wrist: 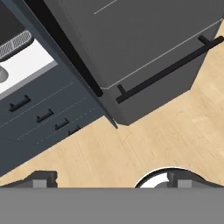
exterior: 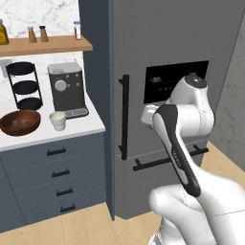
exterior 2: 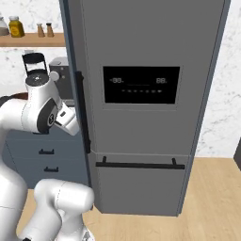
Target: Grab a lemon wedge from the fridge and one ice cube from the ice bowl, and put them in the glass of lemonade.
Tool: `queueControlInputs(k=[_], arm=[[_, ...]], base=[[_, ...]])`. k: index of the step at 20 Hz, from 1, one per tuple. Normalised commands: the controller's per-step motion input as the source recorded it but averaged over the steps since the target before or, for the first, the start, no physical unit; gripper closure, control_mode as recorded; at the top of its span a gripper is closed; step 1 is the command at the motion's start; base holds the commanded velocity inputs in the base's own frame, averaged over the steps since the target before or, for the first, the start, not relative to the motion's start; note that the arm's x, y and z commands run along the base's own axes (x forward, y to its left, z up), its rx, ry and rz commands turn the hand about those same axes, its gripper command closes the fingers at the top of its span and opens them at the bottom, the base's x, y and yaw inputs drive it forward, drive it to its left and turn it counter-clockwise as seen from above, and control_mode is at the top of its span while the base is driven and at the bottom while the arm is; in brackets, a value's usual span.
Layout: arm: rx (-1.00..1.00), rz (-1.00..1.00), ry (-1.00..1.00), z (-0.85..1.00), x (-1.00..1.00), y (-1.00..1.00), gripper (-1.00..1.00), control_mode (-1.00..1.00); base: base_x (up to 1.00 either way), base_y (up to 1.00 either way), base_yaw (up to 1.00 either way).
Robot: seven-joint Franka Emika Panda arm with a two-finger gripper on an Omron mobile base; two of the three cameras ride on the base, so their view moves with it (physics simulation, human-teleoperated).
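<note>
The fridge (exterior: 162,48) (exterior 2: 141,42) (wrist: 131,39) stands shut, so the lemon wedge is hidden. Its long black vertical handle (exterior: 124,117) (exterior 2: 84,113) runs down the door's left edge. On the white counter to the left sit the brown ice bowl (exterior: 20,122) and the whitish glass of lemonade (exterior: 58,119); I cannot make out an ice cube in the bowl. My hand (exterior: 149,114) (exterior 2: 68,120) hovers in front of the fridge door near the handle, pointing down at the floor. My gripper (wrist: 113,179) is open, with nothing between its fingertips (wrist: 43,177).
A coffee machine (exterior: 67,88) and a black three-tier rack (exterior: 25,85) stand behind the bowl and glass. Blue-grey drawers (exterior: 57,174) (wrist: 39,116) sit under the counter. The fridge's lower drawer has a horizontal black handle (exterior: 167,160) (exterior 2: 139,164) (wrist: 170,68). A wooden shelf (exterior: 43,45) carries bottles.
</note>
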Motion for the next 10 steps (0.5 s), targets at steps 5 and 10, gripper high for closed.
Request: queueControlInputs(k=[5,10], arm=[[-0.03,0.00,-0.04,0.13,-0.02,0.01,-1.00,-1.00],[-0.29,0.09,-0.27,0.94,0.00,0.31,-1.00,-1.00]], base=[[-0.17,0.10,0.00],[0.00,0.00,0.00]])
